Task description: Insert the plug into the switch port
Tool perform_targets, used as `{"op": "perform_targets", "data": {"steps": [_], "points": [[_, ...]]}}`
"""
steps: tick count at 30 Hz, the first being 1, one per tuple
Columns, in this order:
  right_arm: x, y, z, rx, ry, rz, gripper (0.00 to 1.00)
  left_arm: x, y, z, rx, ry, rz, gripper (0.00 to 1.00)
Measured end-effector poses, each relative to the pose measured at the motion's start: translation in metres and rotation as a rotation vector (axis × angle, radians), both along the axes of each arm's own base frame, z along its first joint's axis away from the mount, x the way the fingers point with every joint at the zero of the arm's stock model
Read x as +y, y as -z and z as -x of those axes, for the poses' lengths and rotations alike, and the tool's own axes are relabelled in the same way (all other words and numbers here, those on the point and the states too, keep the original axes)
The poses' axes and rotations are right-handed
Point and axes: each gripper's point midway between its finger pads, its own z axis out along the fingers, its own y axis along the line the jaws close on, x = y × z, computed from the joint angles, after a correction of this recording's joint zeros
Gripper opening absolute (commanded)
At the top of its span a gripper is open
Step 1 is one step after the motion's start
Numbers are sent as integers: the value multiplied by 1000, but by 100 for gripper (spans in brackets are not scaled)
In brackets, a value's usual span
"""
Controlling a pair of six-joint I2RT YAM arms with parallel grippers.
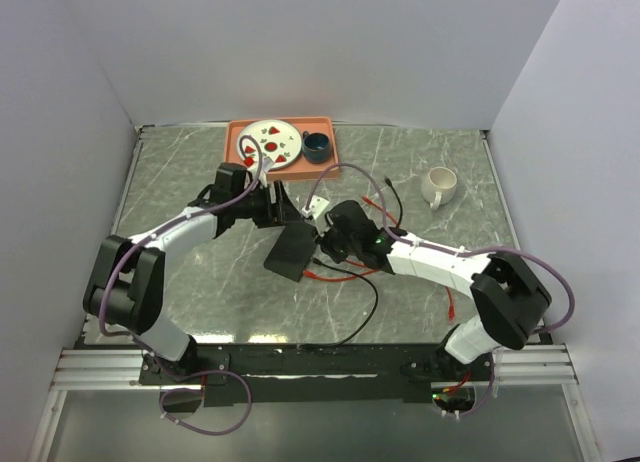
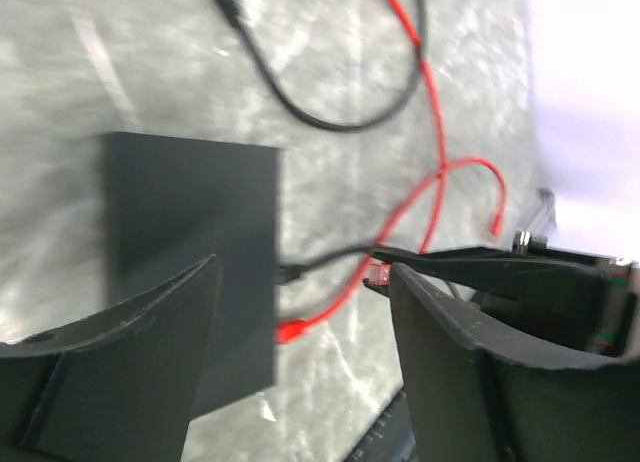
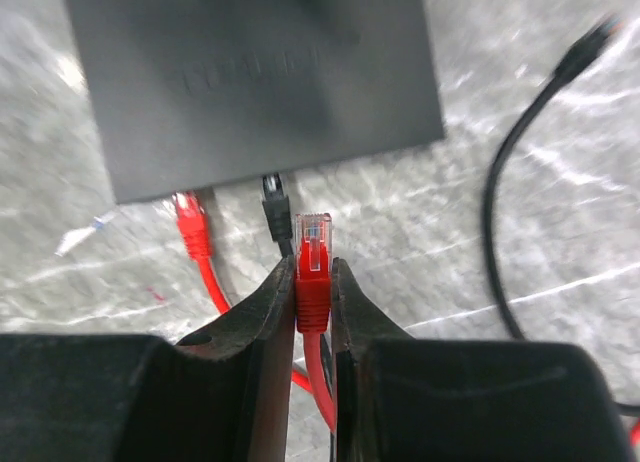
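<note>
The switch (image 1: pixel 290 252) is a flat black box lying mid-table, also seen in the right wrist view (image 3: pixel 250 77) and the left wrist view (image 2: pixel 190 222). My right gripper (image 3: pixel 313 267) is shut on the red boot of the plug (image 3: pixel 313 240). Its clear tip points at the switch's near edge, a short gap away. A red plug (image 3: pixel 188 214) and a black plug (image 3: pixel 272 195) sit in that edge. My left gripper (image 2: pixel 300 267) stands open over the switch's end. One finger (image 2: pixel 150 322) overlaps the box. The other finger (image 2: pixel 450 322) is apart from it. My right gripper (image 1: pixel 322 244) is beside my left gripper (image 1: pixel 283 214).
An orange tray (image 1: pixel 235 132) at the back holds a white plate and a blue cup (image 1: pixel 317 145). A white mug (image 1: pixel 438 185) stands at the right. Red cable (image 1: pixel 340 274) and black cable (image 1: pixel 372 297) loop on the marble table around the switch.
</note>
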Motion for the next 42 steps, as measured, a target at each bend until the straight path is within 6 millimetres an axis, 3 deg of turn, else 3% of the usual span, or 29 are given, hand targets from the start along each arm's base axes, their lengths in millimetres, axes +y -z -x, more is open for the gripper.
{"op": "perform_targets", "data": {"steps": [5, 11, 14, 18, 20, 26, 32, 34, 36, 38, 42], "points": [[4, -22, -6, -60, 8, -54, 0, -28, 5, 19, 69, 89, 62, 58], [3, -25, -8, -70, 20, -57, 0, -60, 4, 44, 124, 186, 120, 56], [1, -24, -7, -70, 24, -55, 0, -65, 1, 47, 119, 201, 133, 48], [-1, -22, -6, -66, 31, -52, 0, -69, 0, 51, 130, 210, 139, 26], [-2, -22, -6, -65, 35, -51, 0, -71, 1, 53, 128, 215, 134, 25], [-5, -23, -6, -69, 47, -45, 0, -72, 7, 52, 143, 218, 128, 45], [-6, -22, -6, -66, 52, -39, 0, -73, 11, 51, 153, 215, 121, 39], [-6, -22, -6, -66, 53, -39, 0, -74, 10, 51, 152, 219, 125, 34], [-6, -22, -6, -65, 50, -41, 0, -75, 9, 51, 152, 221, 129, 23], [-4, -22, -5, -64, 45, -47, 0, -77, 9, 51, 156, 226, 134, 1], [-6, -20, -4, -58, 44, -45, 0, -80, 7, 52, 155, 244, 147, 1]]}}
